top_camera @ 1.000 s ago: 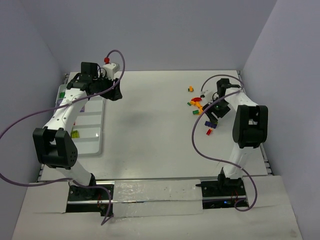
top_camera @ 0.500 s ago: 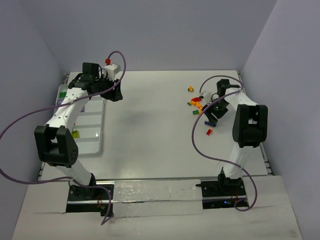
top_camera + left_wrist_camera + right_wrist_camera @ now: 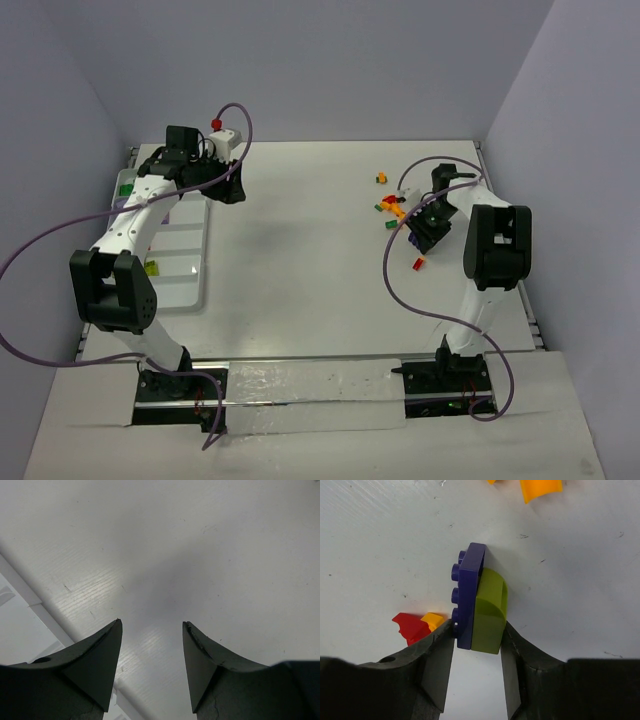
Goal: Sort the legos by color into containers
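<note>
Near the tabletop's (image 3: 300, 250) right edge, in the far half, the R end effector (image 3: 477, 627) is closed narrow on a purple-and-lime piece (image 3: 480, 600). This is a purple studded plate stuck to a lime curved brick, standing on edge on the surface. One finger presses the purple side, the other the lime side. Contact looks firm, tho the tips partly hide the piece's near end. Just beside the purple side lie a red brick (image 3: 409, 626) and a small orange bit (image 3: 434, 620), touching each other. An orange curved piece (image 3: 540, 490) sits further out, apart from the gripped one. From above, other loose legos (image 3: 381, 178) (orange, green, red) are scattered btw that end effector and the far edge. One red-orange piece (image 3: 419, 264) lies on its near side.

L end effector (image 3: 151, 625) hangs over bare tabletop toward the far-left corner, fingers moderately apart w/ nothing btw them. The white tray (image 3: 190, 290) lies along the left edge, just beside it. A lime brick (image 3: 150, 267) sits in one compartment and a green one (image 3: 124, 187) at the tray's far end; which compartment, can't tell.
</note>
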Robot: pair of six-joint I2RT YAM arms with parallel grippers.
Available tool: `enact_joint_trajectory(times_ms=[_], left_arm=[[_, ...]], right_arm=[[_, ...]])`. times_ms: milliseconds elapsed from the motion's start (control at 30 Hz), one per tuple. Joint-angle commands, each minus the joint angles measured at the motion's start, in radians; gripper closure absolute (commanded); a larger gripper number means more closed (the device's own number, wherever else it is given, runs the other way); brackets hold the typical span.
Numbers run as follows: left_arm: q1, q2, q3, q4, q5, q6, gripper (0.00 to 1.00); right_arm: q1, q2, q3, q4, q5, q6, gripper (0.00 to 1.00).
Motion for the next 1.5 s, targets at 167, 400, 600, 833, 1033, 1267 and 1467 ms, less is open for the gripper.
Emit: enact_joint_trajectory(times_ms=[167, 400, 600, 833, 1033, 1267, 1467], left_arm=[[-0.002, -0.006, 0.031, 0.017, 0.038, -0.030, 0.38], [0.030, -0.047, -0.034, 0.164, 0.353, -0.336, 0.26], [0.011, -0.032, -0.141, 0.476, 0.551, -0.786, 0.05], [-0.086, -0.020, -0.145, 0.638, 0.479, -0.963, 0.01], [-0.150, -0.001, -0.165, 0.705, 0.468, -1.017, 0.04], [-0.201, 0.016, -0.166, 0.699, 0.466, -1.016, 0.19], [-0.223, 0.013, -0.178, 0.711, 0.471, -1.013, 0.29]], right_arm=[[-0.009, -0.040, 0.016, 0.009, -0.050, 0.020, 0.75], [0.034, -0.189, 0.170, -0.061, -0.252, 0.121, 0.84], [0.255, -0.307, 0.221, 0.001, -0.318, 0.308, 0.92], [0.489, -0.348, 0.231, 0.160, -0.256, 0.524, 1.00], [0.621, -0.309, 0.286, 0.209, -0.118, 0.613, 1.00], [0.674, -0.289, 0.315, 0.221, -0.006, 0.650, 1.00], [0.680, -0.275, 0.328, 0.216, 0.024, 0.669, 1.00]])
